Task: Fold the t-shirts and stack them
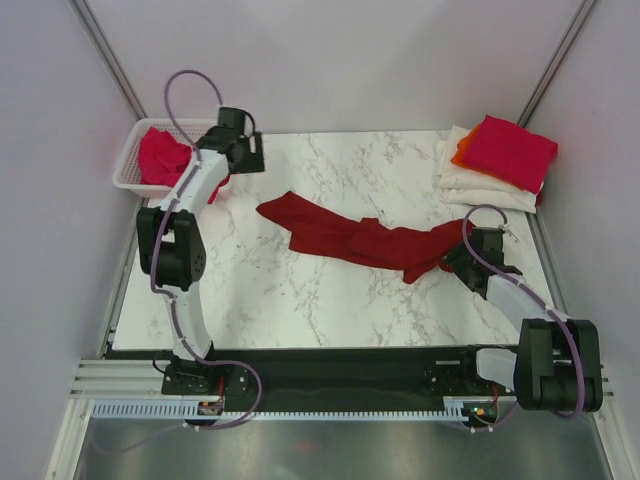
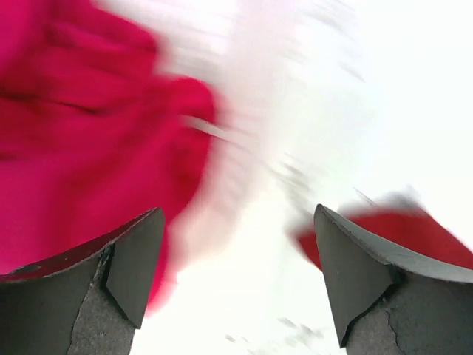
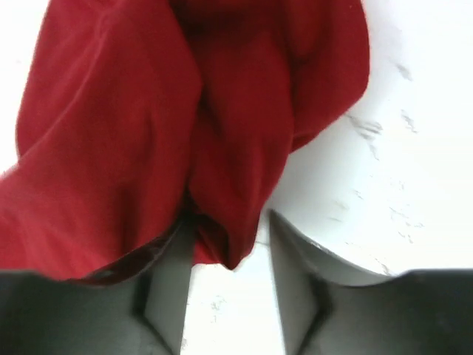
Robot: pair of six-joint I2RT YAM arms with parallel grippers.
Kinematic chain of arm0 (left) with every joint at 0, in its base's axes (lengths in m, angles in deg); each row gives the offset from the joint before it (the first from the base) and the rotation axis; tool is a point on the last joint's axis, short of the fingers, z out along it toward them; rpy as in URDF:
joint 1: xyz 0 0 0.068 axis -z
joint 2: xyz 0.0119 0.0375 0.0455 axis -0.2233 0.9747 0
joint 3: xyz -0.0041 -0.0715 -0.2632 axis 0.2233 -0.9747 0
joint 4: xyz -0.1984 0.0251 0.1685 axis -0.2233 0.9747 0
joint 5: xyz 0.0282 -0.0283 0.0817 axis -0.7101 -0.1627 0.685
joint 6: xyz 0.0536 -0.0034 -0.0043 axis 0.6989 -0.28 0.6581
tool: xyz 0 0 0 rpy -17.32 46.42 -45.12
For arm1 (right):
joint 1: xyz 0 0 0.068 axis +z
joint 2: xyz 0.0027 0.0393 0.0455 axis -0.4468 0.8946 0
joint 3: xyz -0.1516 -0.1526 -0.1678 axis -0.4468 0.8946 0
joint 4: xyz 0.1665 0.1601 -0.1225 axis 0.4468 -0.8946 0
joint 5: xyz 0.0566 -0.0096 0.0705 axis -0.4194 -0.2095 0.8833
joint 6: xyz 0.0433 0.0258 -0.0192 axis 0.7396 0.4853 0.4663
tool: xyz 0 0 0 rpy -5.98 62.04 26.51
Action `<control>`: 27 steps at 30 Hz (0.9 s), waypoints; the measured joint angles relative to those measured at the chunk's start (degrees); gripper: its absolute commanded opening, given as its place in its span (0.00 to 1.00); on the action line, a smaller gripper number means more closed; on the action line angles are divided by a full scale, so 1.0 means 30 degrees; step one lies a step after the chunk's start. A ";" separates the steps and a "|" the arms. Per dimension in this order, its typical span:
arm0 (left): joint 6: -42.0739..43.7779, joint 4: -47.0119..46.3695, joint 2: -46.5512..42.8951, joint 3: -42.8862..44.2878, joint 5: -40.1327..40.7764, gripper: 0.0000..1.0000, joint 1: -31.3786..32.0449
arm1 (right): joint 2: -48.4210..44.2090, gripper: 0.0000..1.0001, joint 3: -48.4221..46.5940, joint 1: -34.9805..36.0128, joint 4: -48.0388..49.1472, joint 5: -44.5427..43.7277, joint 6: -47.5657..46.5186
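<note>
Top view, left to right. A white mesh basket [image 1: 128,165] is sitting at the ten o'clock corner of the desk [image 1: 300,290], and a pink shirt [image 1: 160,155] is lying bunched inside it. The left gripper [image 2: 238,211] is hovering just beside the basket's right rim with its fingers standing wide apart and nothing between them; its wrist view is blurring.

A dark red shirt [image 1: 350,235] is lying strung out across the middle of the desk. Its long axis is running roughly nine-to-three, and the right end is dipping toward four o'clock. The shirt's left end is lying at about five o'clock from the left gripper, apart from it.

The right gripper [image 3: 230,216] is sitting at the shirt's right end, so the cloth is stretching away from it toward ten o'clock. Its fingers are standing partly apart, with a fold resting against the left one, apparently unclamped. The right arm is therefore judged nearer.

A stack of folded shirts [image 1: 500,160] is resting at two o'clock.
</note>
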State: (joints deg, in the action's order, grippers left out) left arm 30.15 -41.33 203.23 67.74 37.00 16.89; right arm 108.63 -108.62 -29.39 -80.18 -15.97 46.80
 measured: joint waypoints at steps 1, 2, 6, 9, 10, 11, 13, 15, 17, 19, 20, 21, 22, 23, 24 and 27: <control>0.0000 0.0000 -0.0328 -0.0415 0.0029 0.90 0.0852 | 0.0029 0.81 -0.0095 0.0044 0.0058 0.0226 -0.0211; 0.0000 -0.0219 -0.0889 -0.1202 -0.0066 0.90 0.1989 | -0.0087 0.86 -0.0284 0.0073 0.0146 0.0430 -0.0452; -0.0299 -0.0015 -0.3373 -0.4364 -0.0991 0.89 0.4335 | -0.0845 0.98 -0.0743 0.0299 -0.1275 0.0255 -0.1282; -0.0787 0.0066 -0.4211 -0.5661 -0.1071 0.87 0.3774 | -0.1654 0.98 -0.1246 0.0379 -0.2616 -0.0117 -0.1719; -0.1035 0.0007 -0.4211 -0.5931 -0.1100 0.87 0.3468 | -0.1945 0.98 -0.1450 0.0386 -0.2943 -0.0146 -0.1843; -0.1260 -0.0080 -0.4197 -0.6237 -0.1115 0.87 0.3228 | -0.2251 0.98 -0.1668 0.0401 -0.3228 -0.0160 -0.1967; -0.1778 -0.0058 -0.4095 -0.6936 -0.1086 0.87 0.2783 | -0.2849 0.98 -0.2033 0.0415 -0.3759 -0.0204 -0.2164; -0.2208 -0.0029 -0.3810 -0.7278 -0.1071 0.86 0.2623 | -0.3475 0.98 -0.2251 0.0415 -0.4233 -0.0197 -0.2390; -0.2645 -0.0131 -0.3388 -0.7402 -0.1231 0.84 0.2521 | -0.4116 0.98 -0.2295 0.0415 -0.4605 -0.0146 -0.2667; -0.3016 -0.0299 -0.2914 -0.7439 -0.1523 0.83 0.2412 | -0.4670 0.98 -0.2295 0.0415 -0.4998 -0.0087 -0.2907; -0.3220 -0.0444 -0.2623 -0.7439 -0.1639 0.82 0.2353 | -0.4911 0.98 -0.2295 0.0415 -0.5166 -0.0015 -0.3031; -0.3388 -0.0634 -0.2288 -0.7439 -0.1785 0.81 0.2302 | -0.5144 0.98 -0.2295 0.0415 -0.5297 0.0124 -0.3140; -0.3519 -0.0801 -0.2018 -0.7431 -0.1916 0.80 0.2259 | -0.5275 0.98 -0.2295 0.0415 -0.5370 0.0248 -0.3213; -0.3672 -0.0933 -0.1661 -0.7402 -0.2004 0.80 0.2222 | -0.5370 0.98 -0.2295 0.0415 -0.5450 0.0372 -0.3300; -0.3825 -0.1078 -0.1202 -0.7359 -0.2098 0.79 0.2186 | -0.5428 0.98 -0.2302 0.0415 -0.5530 0.0452 -0.3417; -0.4182 -0.1333 -0.0270 -0.7257 -0.2149 0.76 0.2157 | -0.5486 0.98 -0.2455 0.0415 -0.6025 0.0561 -0.3745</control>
State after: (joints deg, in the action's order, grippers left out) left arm 17.60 -45.33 202.42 45.97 30.55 23.36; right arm 92.17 -115.99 -28.15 -98.26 -14.29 35.57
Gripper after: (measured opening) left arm 0.780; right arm 0.980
